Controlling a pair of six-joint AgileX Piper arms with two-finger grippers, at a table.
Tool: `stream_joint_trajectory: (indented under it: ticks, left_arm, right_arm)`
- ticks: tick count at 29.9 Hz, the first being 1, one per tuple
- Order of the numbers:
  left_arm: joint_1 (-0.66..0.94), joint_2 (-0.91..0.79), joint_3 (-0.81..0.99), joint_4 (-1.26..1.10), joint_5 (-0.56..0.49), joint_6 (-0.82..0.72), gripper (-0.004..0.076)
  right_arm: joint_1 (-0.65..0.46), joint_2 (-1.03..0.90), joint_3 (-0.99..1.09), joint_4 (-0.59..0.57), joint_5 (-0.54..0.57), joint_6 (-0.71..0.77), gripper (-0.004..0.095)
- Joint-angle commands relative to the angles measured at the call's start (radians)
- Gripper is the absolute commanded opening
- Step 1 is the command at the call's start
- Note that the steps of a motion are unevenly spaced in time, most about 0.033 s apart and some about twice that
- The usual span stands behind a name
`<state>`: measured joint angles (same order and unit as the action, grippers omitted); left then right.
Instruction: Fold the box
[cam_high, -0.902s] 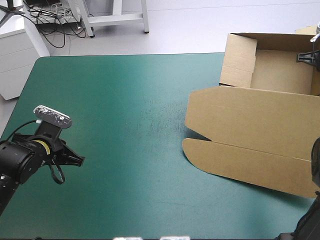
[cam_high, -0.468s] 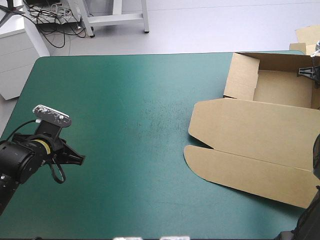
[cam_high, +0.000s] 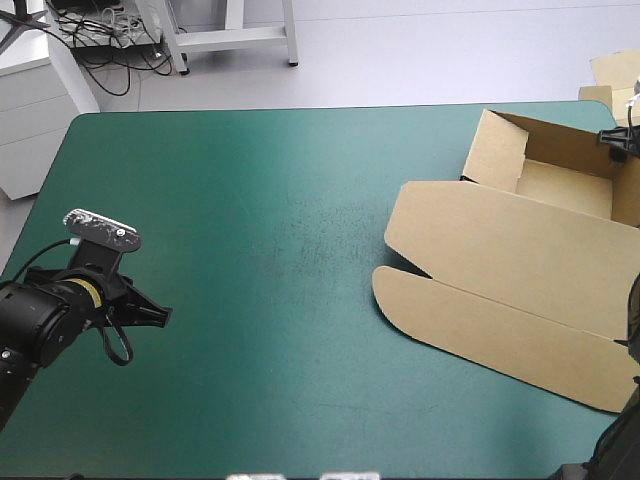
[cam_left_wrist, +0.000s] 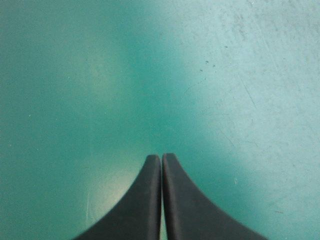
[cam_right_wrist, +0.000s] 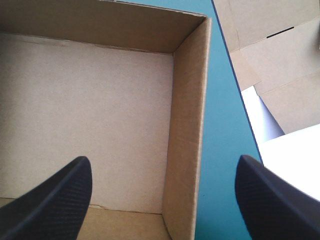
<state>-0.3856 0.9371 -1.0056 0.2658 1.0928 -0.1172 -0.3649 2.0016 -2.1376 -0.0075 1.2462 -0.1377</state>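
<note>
- I see the box (cam_high: 500, 250) on the right side of the table (cam_high: 250, 180). It is an open tray by the far right corner, with its lid lying flat toward the near edge.
- My left gripper (cam_high: 152, 316) sits near the table's left edge, well apart from the box. Its fingers (cam_left_wrist: 145, 200) are pressed together into one point over bare teal-green cover.
- My right gripper (cam_right_wrist: 162, 159) hangs over the tray with its fingers spread wide. One is above the tray floor and the other is outside it, with a side wall between them.
- Spare board (cam_high: 612, 68) lies beyond the far right corner.
</note>
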Motion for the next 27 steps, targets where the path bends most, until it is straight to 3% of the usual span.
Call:
stream_joint_trajectory:
  ticks: [1, 3, 6, 11, 23, 27]
  left_arm:
    - [-0.005, -0.013, -0.024, 0.022, -0.049, -0.021, -0.001]
    - [-0.005, -0.013, -0.024, 0.022, -0.049, -0.021, -0.001]
    - [-0.005, -0.013, -0.024, 0.022, -0.054, -0.021, -0.001]
    - [-0.005, -0.011, -0.024, 0.022, -0.056, -0.011, -0.001]
    - [-0.005, -0.011, -0.023, -0.007, -0.117, -0.037, -0.001]
    - [-0.005, -0.011, -0.023, -0.007, -0.124, -0.037, -0.001]
  right_arm:
    - [-0.008, -0.101, -0.04, 0.007, 0.008, -0.016, 0.0712]
    - [-0.008, -0.128, -0.04, 0.061, 0.008, -0.044, 0.0638]
    - [-0.008, -0.163, -0.04, 0.185, 0.008, -0.079, 0.0451]
    - [0.014, -0.205, -0.04, 0.348, 0.008, -0.1, 0.001]
    - [0.303, -0.328, 0.129, 0.346, 0.008, -0.18, -0.0009]
    - [0.4, -0.38, 0.241, 0.278, 0.008, -0.173, -0.0009]
